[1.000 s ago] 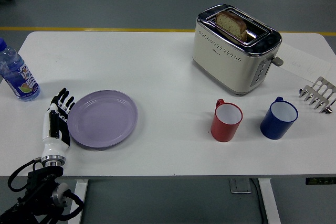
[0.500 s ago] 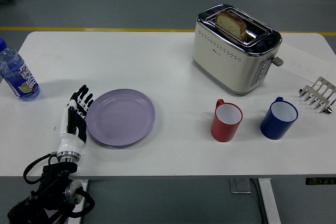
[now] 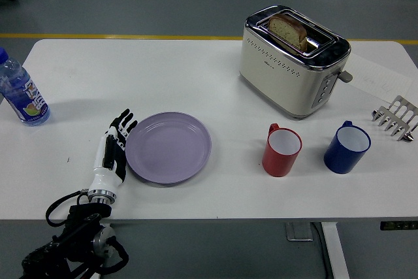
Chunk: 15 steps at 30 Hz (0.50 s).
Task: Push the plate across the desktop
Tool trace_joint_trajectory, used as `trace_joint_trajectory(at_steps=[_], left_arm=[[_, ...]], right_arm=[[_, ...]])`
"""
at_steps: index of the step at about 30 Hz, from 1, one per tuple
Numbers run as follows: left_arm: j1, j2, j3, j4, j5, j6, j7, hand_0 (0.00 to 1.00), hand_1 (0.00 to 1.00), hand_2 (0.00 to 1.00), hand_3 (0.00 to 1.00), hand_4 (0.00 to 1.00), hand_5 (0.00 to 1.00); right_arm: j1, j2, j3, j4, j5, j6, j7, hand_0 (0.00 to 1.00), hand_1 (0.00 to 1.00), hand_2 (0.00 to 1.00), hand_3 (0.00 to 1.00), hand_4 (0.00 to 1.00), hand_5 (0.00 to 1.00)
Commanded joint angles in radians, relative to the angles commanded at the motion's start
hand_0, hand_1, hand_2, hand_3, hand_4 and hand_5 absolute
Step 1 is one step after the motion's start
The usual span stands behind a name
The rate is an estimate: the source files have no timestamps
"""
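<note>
A lilac plate (image 3: 168, 147) lies flat on the white table (image 3: 196, 83), left of centre near the front edge. My left hand (image 3: 115, 146) stands on its edge with the fingers stretched out and spread apart, pressed against the plate's left rim. It holds nothing. The right arm is out of view.
A red mug (image 3: 281, 151) stands to the plate's right, a blue mug (image 3: 346, 147) beyond it. A cream toaster (image 3: 291, 61) with bread in a slot stands at the back right. A metal toast rack (image 3: 394, 118) is at the right edge. A water bottle (image 3: 21, 92) stands far left.
My left hand has slid to the right along the table, and the plate has moved right with it, closer to the red mug.
</note>
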Motion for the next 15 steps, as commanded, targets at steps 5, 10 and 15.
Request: trace_joint_trajectory(at_steps=[5, 10, 15], left_arm=[[-0.015, -0.001, 0.047, -0.004, -0.018, 0.006, 0.000, 0.909, 0.915, 0.940, 0.901, 0.470, 0.981], [-0.033, -0.005, 0.090, -0.005, -0.035, 0.011, 0.000, 0.909, 0.915, 0.940, 0.901, 0.470, 0.981], [-0.059, -0.017, 0.145, 0.013, -0.060, 0.015, 0.000, 0.908, 0.914, 0.940, 0.906, 0.468, 0.977]], right_arm=[[-0.004, -0.001, -0.002, 0.000, 0.002, 0.000, 0.001, 0.518, 0.482, 0.597, 0.545, 0.209, 0.256], [-0.005, -0.001, -0.001, 0.000, 0.002, 0.000, 0.001, 0.518, 0.482, 0.597, 0.545, 0.209, 0.256], [-0.007, -0.001, -0.002, 0.000, 0.001, 0.000, 0.001, 0.518, 0.482, 0.597, 0.546, 0.209, 0.256]])
